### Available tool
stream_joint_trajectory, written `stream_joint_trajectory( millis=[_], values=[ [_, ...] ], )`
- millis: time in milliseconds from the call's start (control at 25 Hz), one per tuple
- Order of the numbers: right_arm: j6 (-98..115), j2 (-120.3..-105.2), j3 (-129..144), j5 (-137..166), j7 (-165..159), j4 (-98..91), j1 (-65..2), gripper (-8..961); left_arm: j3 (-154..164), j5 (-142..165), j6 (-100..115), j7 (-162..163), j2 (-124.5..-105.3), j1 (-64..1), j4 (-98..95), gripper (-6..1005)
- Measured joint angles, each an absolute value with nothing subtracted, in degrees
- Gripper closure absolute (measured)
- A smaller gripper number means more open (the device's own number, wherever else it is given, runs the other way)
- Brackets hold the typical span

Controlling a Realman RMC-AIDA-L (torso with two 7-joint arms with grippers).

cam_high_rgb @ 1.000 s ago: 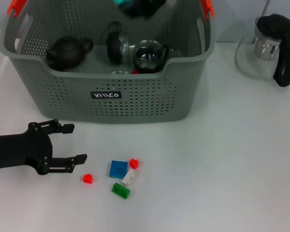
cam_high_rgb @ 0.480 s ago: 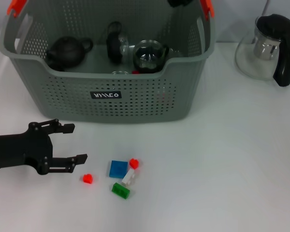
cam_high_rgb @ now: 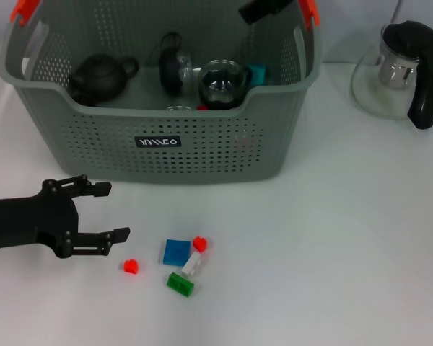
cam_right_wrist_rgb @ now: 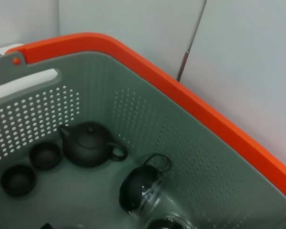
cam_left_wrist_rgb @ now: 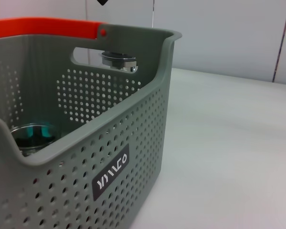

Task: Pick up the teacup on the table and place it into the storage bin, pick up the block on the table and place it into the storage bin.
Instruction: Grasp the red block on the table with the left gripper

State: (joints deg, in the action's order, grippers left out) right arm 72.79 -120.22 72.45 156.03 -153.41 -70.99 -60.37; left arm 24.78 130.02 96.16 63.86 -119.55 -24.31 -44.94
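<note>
A: The right gripper (cam_high_rgb: 265, 9) only pokes in at 12 o'clock in the head view, mostly cut off above the storage bin (cam_high_rgb: 202, 148), but its fingers are opening.

B: Agreed. Bin's grey-green, perforated, orange clips, black label facing the robot, long axis running 9 to 3. Inside: a dark teapot (cam_high_rgb: 101, 78), glass pots, something teal (cam_high_rgb: 257, 73) by the 3 o'clock wall.

A: Left gripper (cam_high_rgb: 112, 213) hovers at 8 o'clock above the table, spread wide, empty. Blue block (cam_high_rgb: 177, 251) and small bricks lie at 6 o'clock, outside the bin.
</note>
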Motion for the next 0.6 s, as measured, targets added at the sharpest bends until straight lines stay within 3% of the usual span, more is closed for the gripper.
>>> stream_joint_trajectory(
  millis=[160, 360, 600],
  values=[
    [73.9, -120.27, 72.7, 151.7, -152.4, -74.0, -59.0, 87, 24.8, 130.1, 96.1, 63.9, -119.53, -24.3, -44.9, 126],
    [76.9, -120.21, 72.7, 139.1, -146.6, -80.9, -54.2, 15, 24.8, 130.3, 96.0, 64.0, -119.53, -24.4, -44.9, 126],
    [81.0, -120.04, 70.5, 123.5, -138.1, -86.3, -47.4, 20, 24.8, 130.3, 95.9, 64.1, -119.53, -24.3, -44.9, 126]
  ],
)
